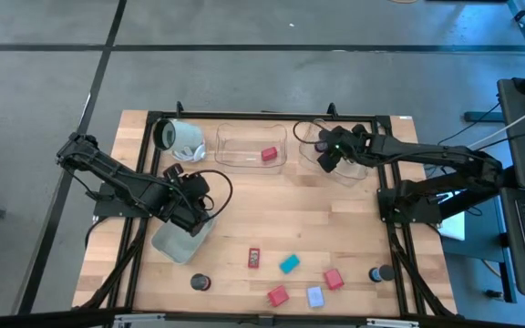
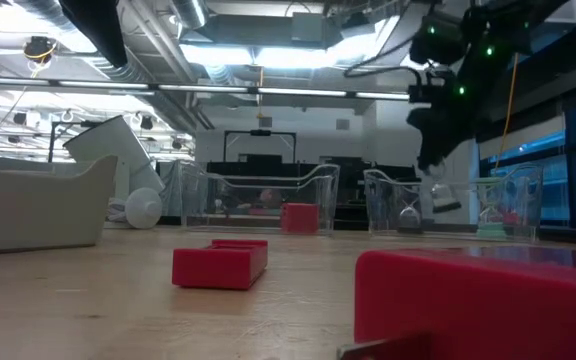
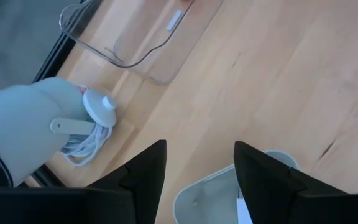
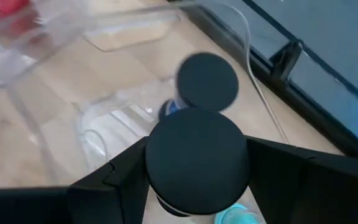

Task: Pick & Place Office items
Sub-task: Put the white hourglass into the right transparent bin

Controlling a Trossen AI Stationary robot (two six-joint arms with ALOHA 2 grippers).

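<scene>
Short black plastic cylinder [image 4: 196,163] sits clamped in the right tool [image 4: 197,186], over the clear plastic tray [image 1: 365,170] at the table's [image 1: 354,228] 1 o'clock. We judge it light, rigid and smooth, so it may slip; hold across the round side. A second black cylinder [image 4: 207,81] and a mint-green piece [image 4: 236,217] already lie in that tray. Left tool [image 3: 197,168] is released, holding nothing, over the grey-blue tray [image 1: 179,240] at 9 o'clock.
</scene>
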